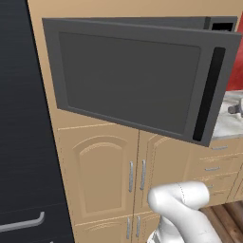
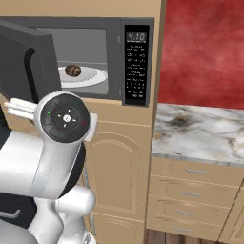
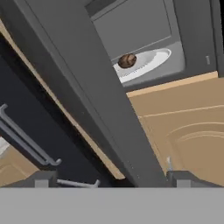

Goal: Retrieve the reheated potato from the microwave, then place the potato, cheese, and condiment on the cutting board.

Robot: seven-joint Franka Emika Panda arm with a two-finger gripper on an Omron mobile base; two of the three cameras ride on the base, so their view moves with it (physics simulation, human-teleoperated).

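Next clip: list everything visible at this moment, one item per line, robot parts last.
microwave: one, dark grey, built into the tan cabinet wall, door swung open
potato: one, dark brown, on the plate inside the microwave
plate: one, white, on the microwave floor
cabinet doors: tan, below the microwave
drawers: tan, under the counter
counter: one, marbled grey-white, right of the microwave
wall: red, above the counter
end effector: one, dark fingertips spread apart at the open door's edge, holding nothing

Dark grey microwave holding a brown potato on a white plate; tan cabinets; red wall; marbled grey-white surface.
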